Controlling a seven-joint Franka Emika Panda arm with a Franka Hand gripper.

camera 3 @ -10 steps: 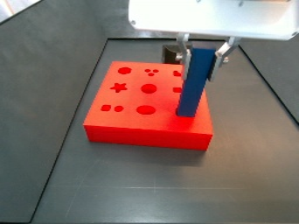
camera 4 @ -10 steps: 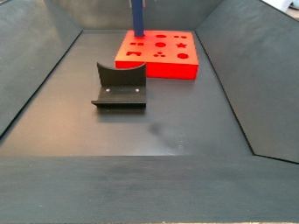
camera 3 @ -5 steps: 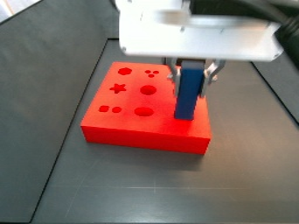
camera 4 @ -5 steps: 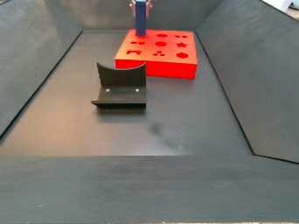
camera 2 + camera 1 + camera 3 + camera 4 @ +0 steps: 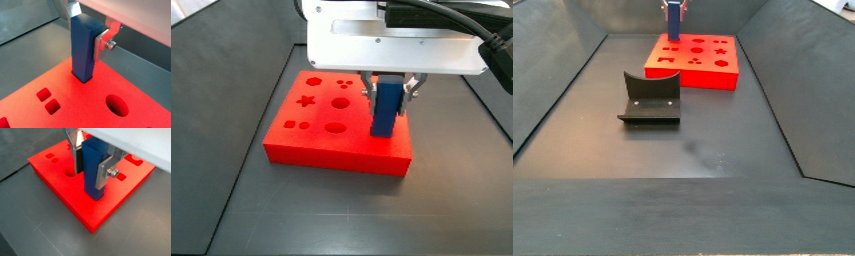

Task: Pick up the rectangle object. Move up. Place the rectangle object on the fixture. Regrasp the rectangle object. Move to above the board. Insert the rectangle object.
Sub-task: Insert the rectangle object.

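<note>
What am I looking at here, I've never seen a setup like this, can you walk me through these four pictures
This is a robot arm working inside a dark grey bin. Two pictures come from cameras fixed beside the table, and two from cameras on the arm's wrist, looking down past its end effector. That end effector is a two-finger clamp: flat silver fingers shut on a long blue bar, the rectangle object, held upright. On the floor lies a thick red-orange board with shaped holes: a star, circles, squares. In both wrist views the bar's lower end sits in one of those holes, so it is being inserted. In a side view, a dark L-shaped bracket, the fixture, stands on the floor apart from the board, with nothing on it.
</note>
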